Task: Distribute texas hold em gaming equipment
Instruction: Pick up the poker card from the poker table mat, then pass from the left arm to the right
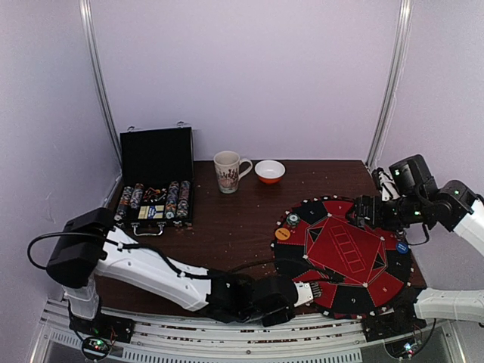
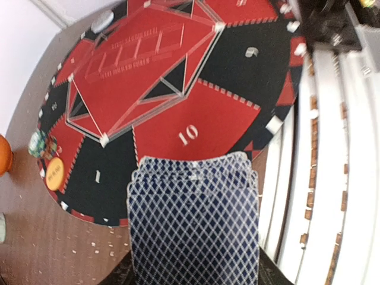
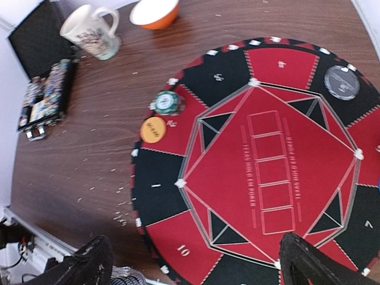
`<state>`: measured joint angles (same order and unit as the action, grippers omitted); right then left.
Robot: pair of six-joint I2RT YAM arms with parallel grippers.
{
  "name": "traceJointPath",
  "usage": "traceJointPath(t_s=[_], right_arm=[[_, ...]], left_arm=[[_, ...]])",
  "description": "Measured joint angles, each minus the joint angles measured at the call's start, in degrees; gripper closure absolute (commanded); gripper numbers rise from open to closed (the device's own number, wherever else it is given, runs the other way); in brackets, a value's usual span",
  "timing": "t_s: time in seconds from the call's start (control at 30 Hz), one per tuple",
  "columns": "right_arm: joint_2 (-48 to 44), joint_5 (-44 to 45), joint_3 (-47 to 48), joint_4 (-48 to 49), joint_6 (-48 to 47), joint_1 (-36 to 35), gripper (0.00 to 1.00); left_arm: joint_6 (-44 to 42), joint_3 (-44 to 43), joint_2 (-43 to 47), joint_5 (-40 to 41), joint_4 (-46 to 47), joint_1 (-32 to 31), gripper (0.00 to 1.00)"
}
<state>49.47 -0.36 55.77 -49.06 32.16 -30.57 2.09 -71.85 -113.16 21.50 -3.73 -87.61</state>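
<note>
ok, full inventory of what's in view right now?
table: 1, brown wood
mat: 1, red and black, round, right half of table
case: 1, black, open, far left
chips in case: rows, mixed colours, count unclear
mug: 1, white patterned, far middle
bowl: 1, orange and white, right of mug
green-white chips: small stack, mat's left edge
orange chip: 1, beside that stack
black chip: 1, mat's far right
blue chip: 1, mat's right edge
cards: several, fanned, blue-grey backs, in left gripper
left gripper: shut on cards, mat's near edge
right gripper: open, above mat
</note>
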Motion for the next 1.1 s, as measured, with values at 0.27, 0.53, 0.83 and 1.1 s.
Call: traceJointPath(t_s=[0.27,0.53,0.83,1.1], right_arm=[[-2.58,-16.98,-1.38,7.52,-3.45,0.07,0.00],[-8.90,-35.39,-12.07,26.91,2.71,0.07,0.00],[-6.14,-41.46,-15.50,46.25,11.30,-3.54,0.00],[3.50,-40.57,-12.17,49.83,8.63,-13.60,0.00]], left_arm=[[-5.42,1.36,13.29,-5.20,-2.14,1.81,0.53],[-9.14,0.94,25.20,-8.35,-9.16,5.64,0.52],[-12.92,-1.88,28.57,-9.16,-15.08,9.27,0.52],[-15.32,-2.97,29.38,-9.97,-17.57,11.06,0.53]])
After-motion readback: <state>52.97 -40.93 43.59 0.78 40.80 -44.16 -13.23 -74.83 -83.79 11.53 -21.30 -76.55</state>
